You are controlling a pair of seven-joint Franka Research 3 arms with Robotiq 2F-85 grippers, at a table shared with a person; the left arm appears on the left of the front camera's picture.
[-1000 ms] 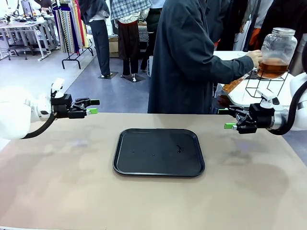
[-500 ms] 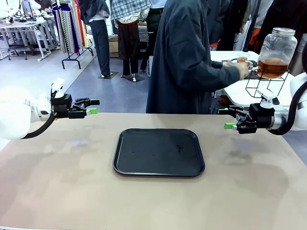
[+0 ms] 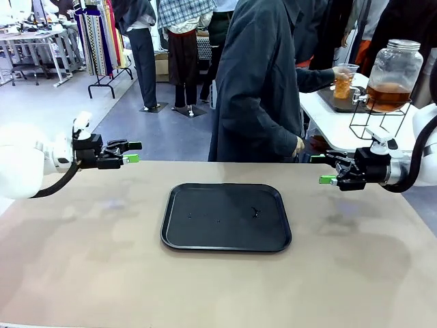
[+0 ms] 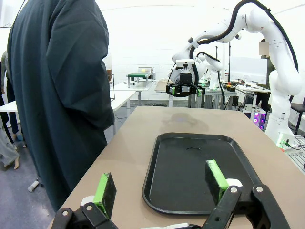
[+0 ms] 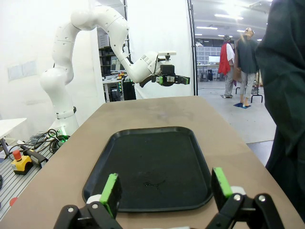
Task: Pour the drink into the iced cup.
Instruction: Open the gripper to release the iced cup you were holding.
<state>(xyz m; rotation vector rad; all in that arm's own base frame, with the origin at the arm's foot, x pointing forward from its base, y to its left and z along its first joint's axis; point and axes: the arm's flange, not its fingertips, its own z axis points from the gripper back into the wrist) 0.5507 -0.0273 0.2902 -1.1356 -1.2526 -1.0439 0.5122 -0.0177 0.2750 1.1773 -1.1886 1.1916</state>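
A person at the far side holds a clear plastic cup (image 3: 343,82) with the amber drink (image 3: 343,87) in it, lifted beside a big glass jar (image 3: 394,72) that also holds amber liquid. The cup is in view. A black tray (image 3: 226,216) lies bare in the middle of the table. My left gripper (image 3: 134,152) hovers open over the table's far left, nothing between its green pads (image 4: 106,193). Over the far right my right gripper (image 3: 319,169) is open too, pads (image 5: 221,183) wide apart and nothing held.
The jar stands on a black wire stand (image 3: 372,119) on a white side table (image 3: 328,113) behind my right arm. The person's dark coat (image 3: 256,89) is close to the tan table's (image 3: 95,260) far edge, one hand (image 3: 298,145) near it.
The person has drawn the cup away from the jar's tap and raised it, now with amber drink inside. Both arms have stayed still.
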